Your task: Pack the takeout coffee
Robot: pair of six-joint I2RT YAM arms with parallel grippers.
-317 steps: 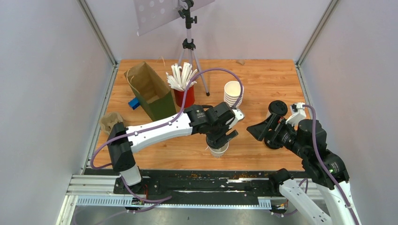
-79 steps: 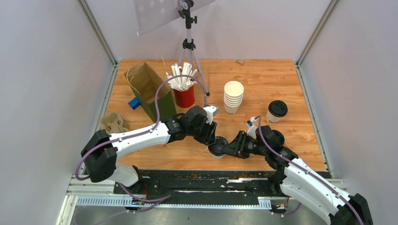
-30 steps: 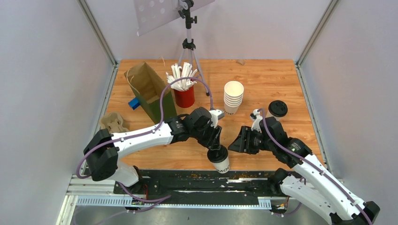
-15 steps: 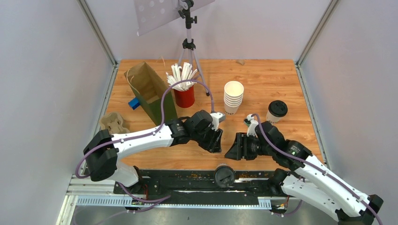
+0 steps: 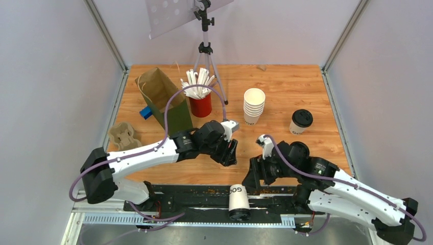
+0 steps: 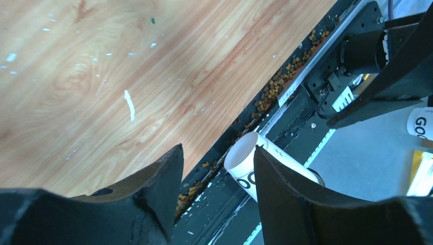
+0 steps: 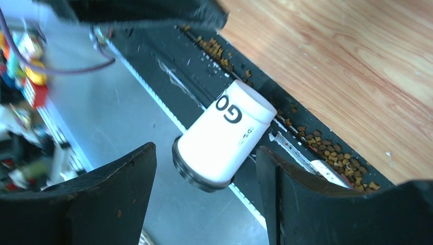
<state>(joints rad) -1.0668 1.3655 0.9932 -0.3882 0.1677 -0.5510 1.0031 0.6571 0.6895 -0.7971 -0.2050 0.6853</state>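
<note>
The takeout coffee, a white paper cup (image 5: 236, 198) marked "GO" with its black lid (image 5: 240, 214) on, lies on its side off the table, on the black rail (image 5: 194, 199) at the front. My left gripper (image 5: 228, 153) is open and empty above the table's front edge. In the left wrist view the cup's base (image 6: 244, 155) shows between the fingers, far below my left gripper (image 6: 217, 153). My right gripper (image 5: 255, 174) is open and empty above the front edge. In the right wrist view the cup (image 7: 227, 132) and lid (image 7: 194, 173) lie below my right gripper (image 7: 205, 149).
A second lidded cup (image 5: 301, 121) stands at the right. A stack of white cups (image 5: 254, 105), a red cup of straws (image 5: 200, 100), a brown paper bag (image 5: 163, 99), a cup carrier (image 5: 124, 134) and a tripod (image 5: 205, 48) stand farther back. Brown crumbs (image 7: 327, 148) line the rail.
The lidded cup slid off the table's front edge and now lies on its side on the rail. The left gripper let it go and drew back; the right gripper moved to the front edge.
</note>
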